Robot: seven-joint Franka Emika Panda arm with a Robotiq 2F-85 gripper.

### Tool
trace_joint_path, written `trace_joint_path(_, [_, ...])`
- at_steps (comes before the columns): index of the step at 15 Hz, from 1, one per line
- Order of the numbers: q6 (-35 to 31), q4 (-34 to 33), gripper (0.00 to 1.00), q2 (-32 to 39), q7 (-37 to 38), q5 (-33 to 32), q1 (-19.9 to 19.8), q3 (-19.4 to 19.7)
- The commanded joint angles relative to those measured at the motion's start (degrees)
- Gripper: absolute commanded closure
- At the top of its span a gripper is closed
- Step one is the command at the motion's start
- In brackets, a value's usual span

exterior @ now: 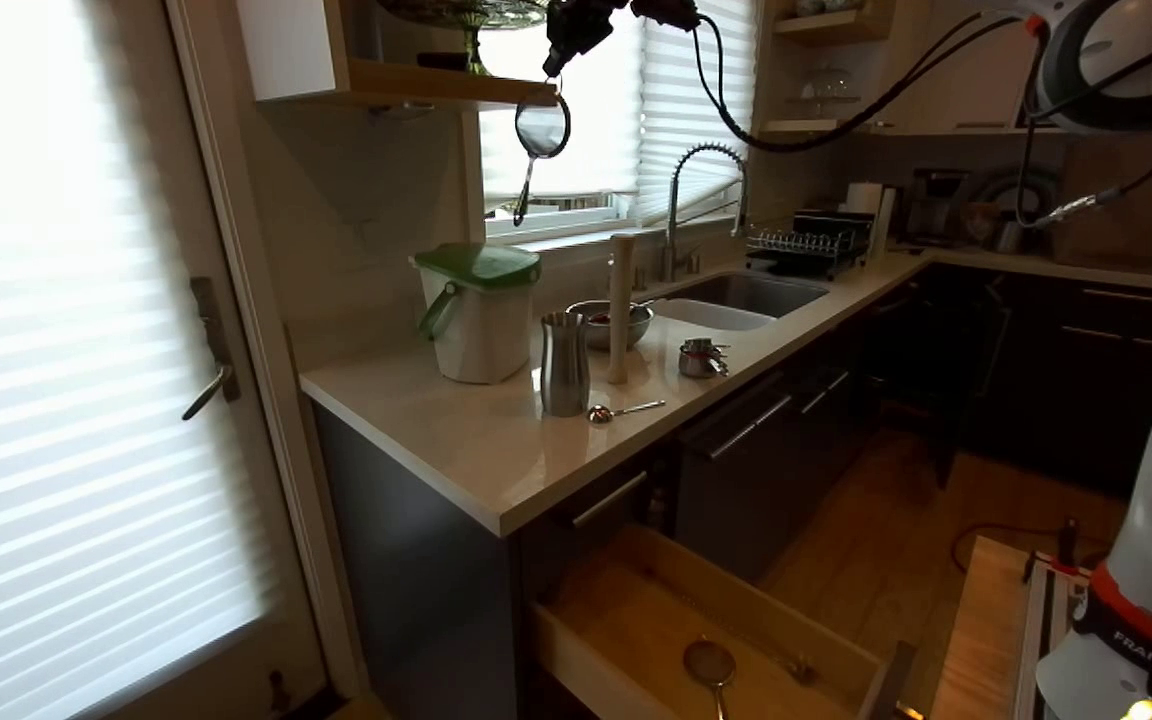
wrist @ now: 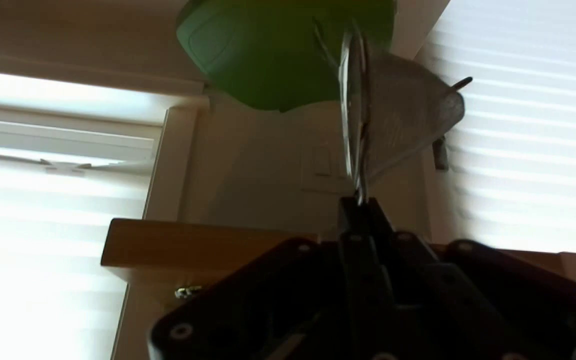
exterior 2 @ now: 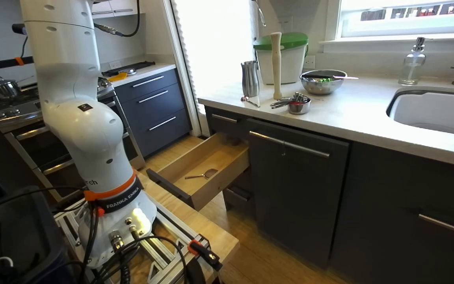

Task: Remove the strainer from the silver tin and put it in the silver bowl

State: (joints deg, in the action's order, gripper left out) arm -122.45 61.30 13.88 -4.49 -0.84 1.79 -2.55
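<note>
Worktop (exterior 2: pixel 369 104): pale, shown in both exterior views
Robot arm (exterior 2: pixel 83 118): white; trunk near upright on its base, cut off by the top of the frame; in an exterior view the wrist end shows at the upper edge, high over the worktop, slanting downward
Pail (exterior: pixel 481 325): white, green lid, upright on the worktop
Silver bowl (exterior 2: pixel 321 87): wide-mouthed, on the worktop near the pail
Silver tin (exterior: pixel 565 365): shiny, gently curved sides, upright on the worktop, near pail and bowl
Gripper (wrist: pixel 361 202): tips together, clamped on the rim end of the strainer (exterior: pixel 542 128), the end opposite its handle
Strainer: out of the tin; hangs directly beneath the gripper tips, touching them at that end alone; sieve uppermost, slim handle pointing down, slightly tilted; well above the worktop, apart from tin and bowl alike; in the wrist view, rim nearly edge-on, mesh cone to one side, green lid beyond
</note>
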Motion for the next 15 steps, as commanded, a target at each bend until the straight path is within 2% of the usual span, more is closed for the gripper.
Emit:
trace_joint_path(1, [-7.32, 7.84, 0.99, -3.97, -0.05, -4.90, 0.08, 1.36])
trace_joint_path(4, [-9.23, 12.07, 0.99, -6.32, 1.91, -10.18, -0.23, 3.11])
trace_joint_path(8, [-8.97, 16.94, 0.99, -9.58, 3.33, -13.84, -0.93, 5.23])
trace_joint_path(12, [-14.95, 22.74, 0.99, -11.48, 4.59, -14.82, -2.32, 7.08])
trace_joint_path(15, [-19.67, 27.72, 0.99, -13.19, 4.65, -18.78, -3.13, 8.75])
